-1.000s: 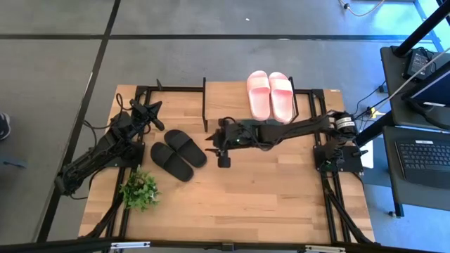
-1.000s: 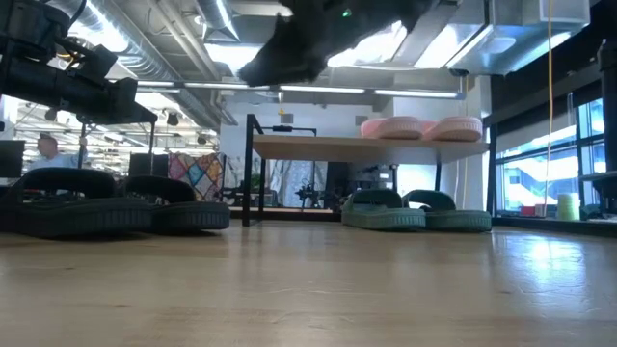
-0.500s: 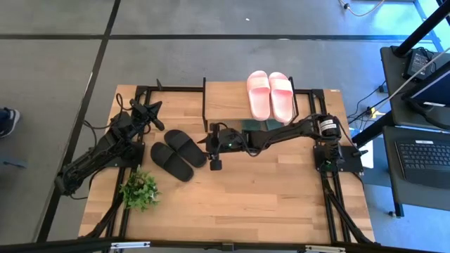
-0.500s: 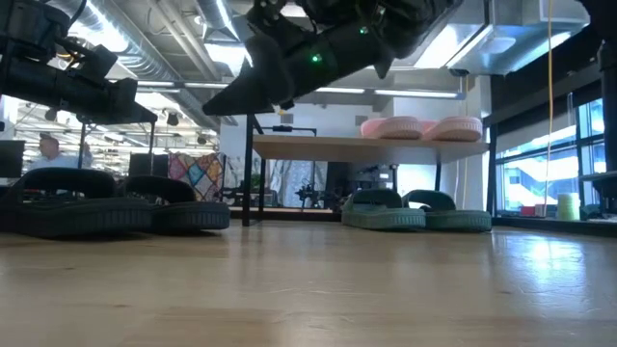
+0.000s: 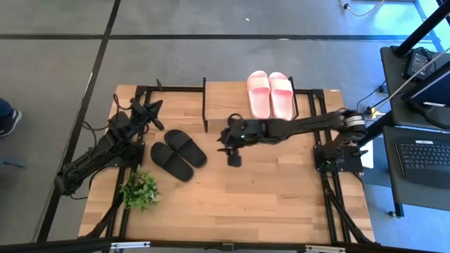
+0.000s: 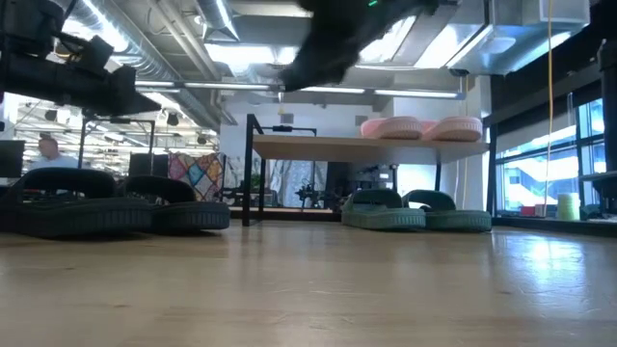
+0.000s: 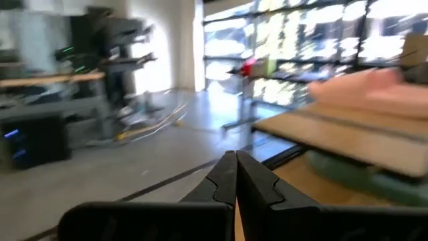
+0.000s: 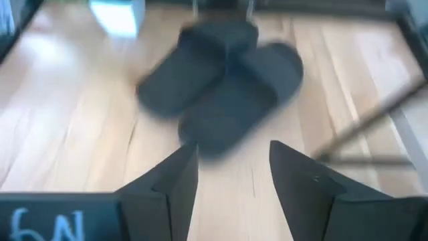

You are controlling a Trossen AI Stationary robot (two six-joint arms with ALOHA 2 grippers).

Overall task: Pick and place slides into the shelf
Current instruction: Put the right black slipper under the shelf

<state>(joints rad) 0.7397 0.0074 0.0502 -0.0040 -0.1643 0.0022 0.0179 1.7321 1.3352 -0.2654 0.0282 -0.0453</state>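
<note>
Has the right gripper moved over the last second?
Yes. The right gripper first swung toward the black slides, then pulled back away from them, ending nearer the shelf side, empty and open.

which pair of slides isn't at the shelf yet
The black slides: they lie on the open tabletop, left of the shelf. The pink slides sit on its top board, and the green slides sit underneath it.

The pale pink slides lie side by side on the top board of the shelf. The dark green slides sit beneath that board. The black slides lie together on the table, beside the shelf.
</note>
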